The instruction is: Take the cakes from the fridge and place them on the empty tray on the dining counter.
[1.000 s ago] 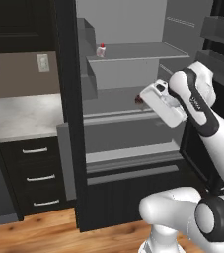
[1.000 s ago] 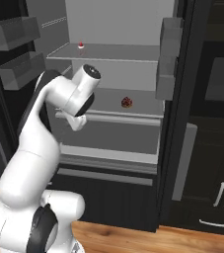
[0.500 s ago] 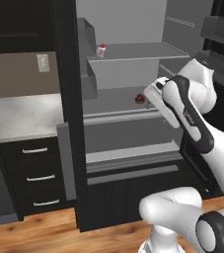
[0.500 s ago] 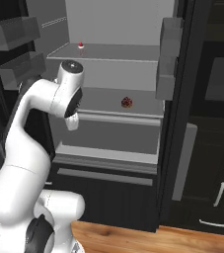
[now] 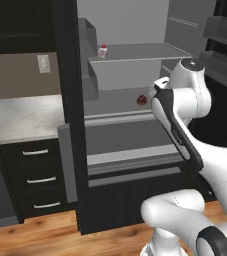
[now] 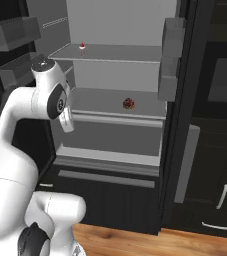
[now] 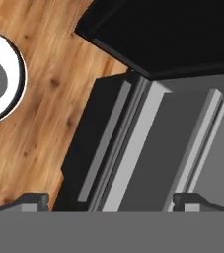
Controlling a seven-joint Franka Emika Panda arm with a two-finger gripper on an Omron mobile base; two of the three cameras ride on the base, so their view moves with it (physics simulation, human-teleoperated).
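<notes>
I've swung the arm up and back over the last second, gripper (image 7: 108, 200) spread wide and empty, apparently aimed floorward; the cakes stay in the fridge (image 6: 115, 62): upper-shelf cake (image 6: 82, 46), middle-shelf cake (image 6: 129, 103), neither picked.

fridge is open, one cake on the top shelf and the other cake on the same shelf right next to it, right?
Not quite. The fridge is open and one cake is on the top shelf, but the other cake sits on the shelf below, off to the right. The right base view shows both.
</notes>
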